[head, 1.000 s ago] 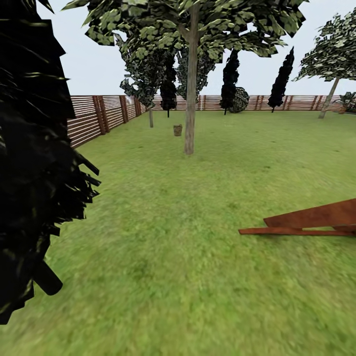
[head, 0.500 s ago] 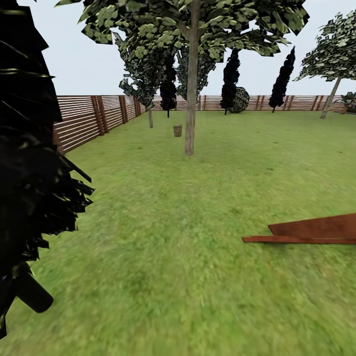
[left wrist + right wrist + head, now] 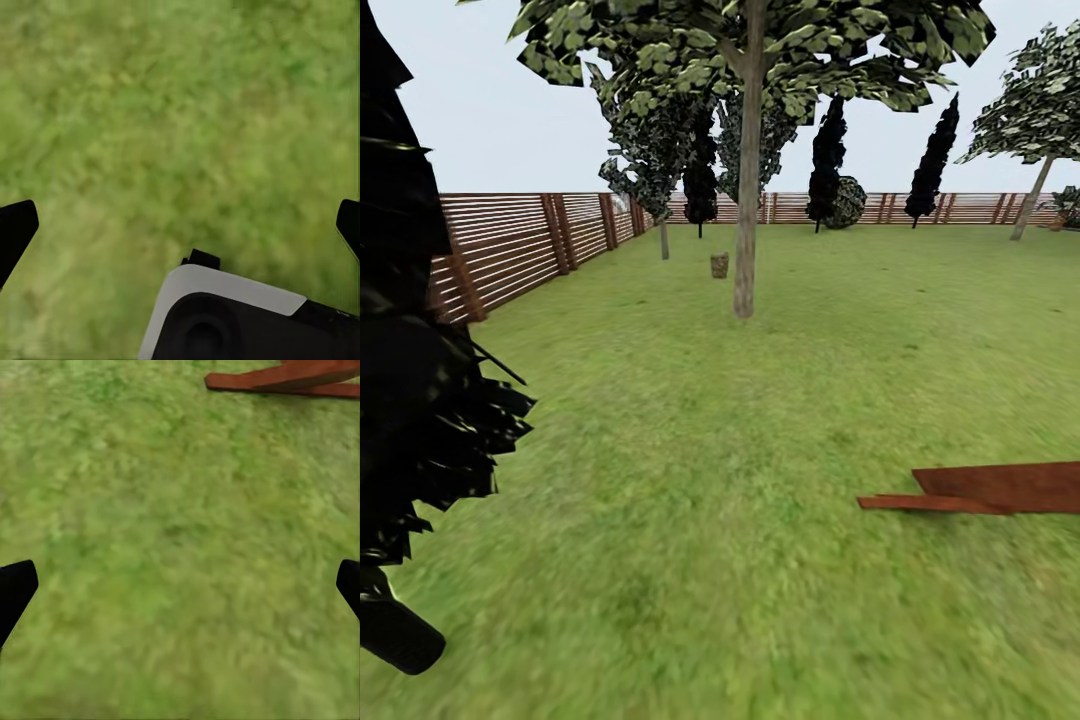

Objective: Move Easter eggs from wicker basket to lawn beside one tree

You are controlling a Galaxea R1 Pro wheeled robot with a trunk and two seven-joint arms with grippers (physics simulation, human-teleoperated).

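Observation:
Far ahead on the lawn stands the small brown wicker basket, just left of a tree with a pale grey-brown trunk. At this distance the Easter eggs cannot be made out. In the left wrist view my left gripper is open, its dark fingertips wide apart over bare grass. My right gripper is open as well, over grass, nothing between its fingertips.
A black-leaved bush crowds the near left. Reddish wooden beams lie on the grass at the right. A slatted brown fence rings the garden. A leaning tree stands far right, dark cypresses at the back.
The whole view has shifted as the camera moves forward: the dark bush slides off to the left and the wooden beams sink lower. Nothing in the garden itself has moved.

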